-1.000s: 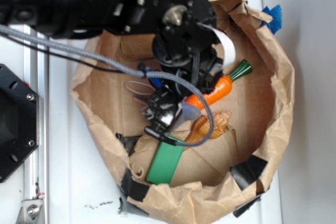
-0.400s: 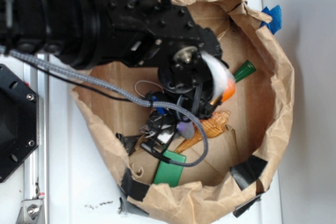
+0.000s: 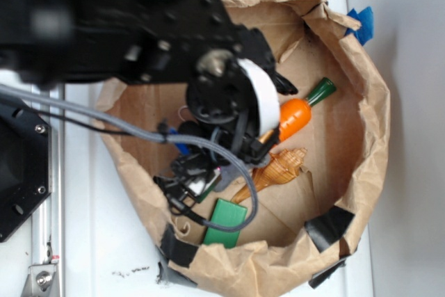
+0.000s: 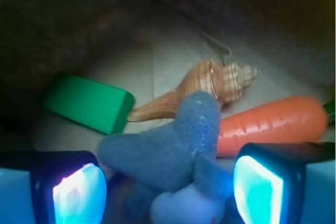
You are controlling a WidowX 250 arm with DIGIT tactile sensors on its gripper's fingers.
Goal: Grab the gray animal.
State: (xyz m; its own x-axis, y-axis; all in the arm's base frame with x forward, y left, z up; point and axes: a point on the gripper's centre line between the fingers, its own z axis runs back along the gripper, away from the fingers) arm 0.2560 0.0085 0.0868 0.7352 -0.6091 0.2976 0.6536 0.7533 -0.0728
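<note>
Bunny (image 4: pixel 176 153) lies between spread gripper (image 4: pixel 168 184) fingers, unclamped. Seashell (image 4: pixel 210 85), carrot (image 4: pixel 270 124) and green block (image 4: pixel 89 102) crowd just beyond, inside paper bag (image 3: pixel 368 102). Arm reaches in from left.

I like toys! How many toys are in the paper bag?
4: gray animal between the jaws, seashell behind it, carrot to its right, green block left. The arm may hide more.

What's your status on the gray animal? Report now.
Gripper open, fingers either side of the gray fuzzy plush bunny, not closed on it. Tan ridged seashell and orange plastic carrot just behind it; nothing between the fingers but the bunny.
</note>
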